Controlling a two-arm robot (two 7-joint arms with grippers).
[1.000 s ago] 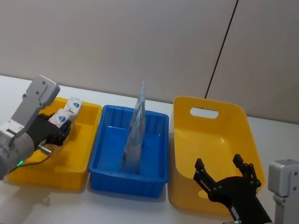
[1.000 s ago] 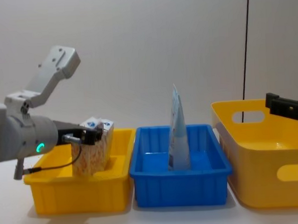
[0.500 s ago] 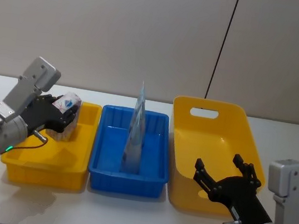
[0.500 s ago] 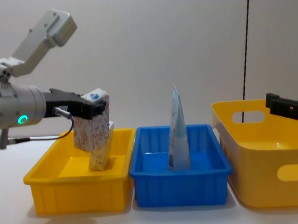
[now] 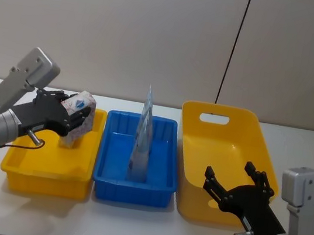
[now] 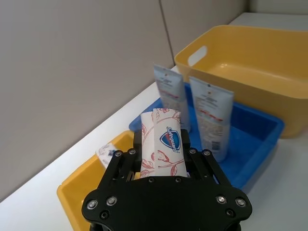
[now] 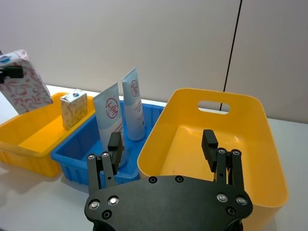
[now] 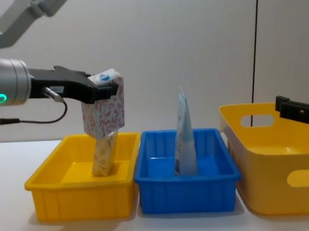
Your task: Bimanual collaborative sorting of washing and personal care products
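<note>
We see a blue shield logo with white script on the white box with red leaf print (image 6: 162, 144), but we cannot make out its word. The pale-blue tubes (image 7: 111, 125) standing in the blue bin (image 7: 79, 147) each carry a red ring mark, and their fine print is too small for us to read.

Head camera: high, set back from the blue bin (image 5: 134, 191), tilted forward and down, sees into it. Chest camera: low, square to the blue bin's front wall, side-on, mid-range. Left wrist camera: close behind the left gripper (image 6: 162, 149) and the white box (image 6: 161, 137) it clamps, left of the blue bin, facing across it. Right wrist camera: behind the right gripper (image 7: 162, 139), right of the blue bin, facing back across it. All four share the blue bin and its tubes (image 7: 109, 118).
</note>
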